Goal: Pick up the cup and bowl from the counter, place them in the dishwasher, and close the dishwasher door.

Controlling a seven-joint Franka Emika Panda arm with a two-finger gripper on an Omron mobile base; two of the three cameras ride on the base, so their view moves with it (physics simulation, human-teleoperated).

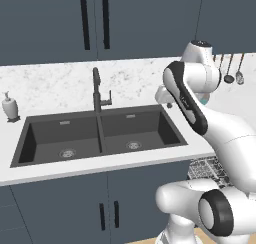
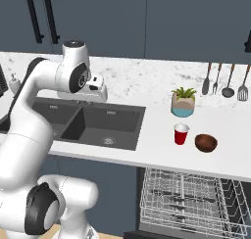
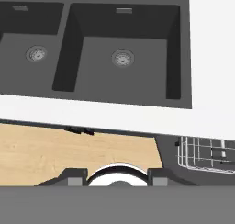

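Dishwasher (image 2: 188,196) racks are standing exposed below the tabletop (image 2: 147,150), where the cup (image 2: 181,133) and bowl (image 2: 206,143) are sitting near each other; the gripper (image 3: 117,178) is hovering empty, fingers parted, above the sink (image 3: 121,53).

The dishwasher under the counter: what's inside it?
Inside the dishwasher sits a silvery wire rack, apparently bare. Its back part is hidden beneath the counter.

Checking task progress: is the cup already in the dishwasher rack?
No, the cup stands on the counter beside the bowl, and the dishwasher rack below holds neither.
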